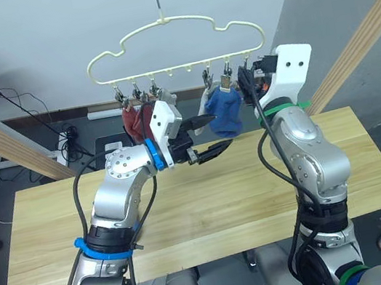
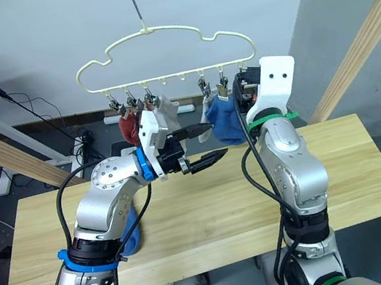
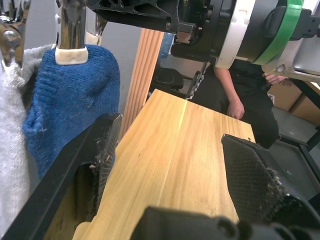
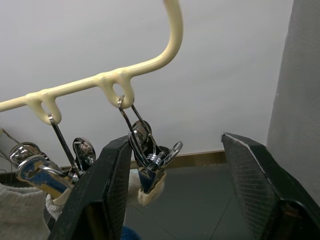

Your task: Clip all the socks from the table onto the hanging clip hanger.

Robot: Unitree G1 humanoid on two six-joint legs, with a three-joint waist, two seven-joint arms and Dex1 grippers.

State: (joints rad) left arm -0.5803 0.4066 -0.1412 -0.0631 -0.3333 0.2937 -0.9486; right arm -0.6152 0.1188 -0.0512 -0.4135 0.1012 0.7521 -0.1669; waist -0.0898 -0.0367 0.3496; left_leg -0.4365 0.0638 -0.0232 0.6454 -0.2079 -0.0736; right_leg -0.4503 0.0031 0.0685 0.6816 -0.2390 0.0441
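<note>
1. My left jaws are spread wide and hold nothing. They hang above the counter [image 1: 223, 203], pointing across toward my right arm, just below the hanging blue sock [image 1: 226, 112].
2. My right jaws are also released and empty. They are raised to the right end of the clip hanger [image 1: 169, 22], with the last metal clip [image 4: 150, 172] hanging between the two fingers. That clip has no sock in it.
3. Next to it, the blue sock is pinched in its clip, with a light grey sock [image 3: 10, 150] touching its far side.
4. Further along the row to my left hang two rust red socks [image 1: 135, 122], with another grey one beside them. I count five clips filled and one free.
5. On the counter, a blue shape [image 2: 129, 231] shows against my left forearm, low and close to my body. I judge it to be the sixth sock. My arm hides most of it, so I cannot tell which way its long axis runs.
6. The next move depends on one fact. That sock lies behind and well below my left jaws, under that arm's elbow, while the free clip sits at my right jaws. My left arm is much the nearer one to pick it up. It would have to pull back and turn down before reaching it. My right jaws are already placed to press the clip open.
</note>
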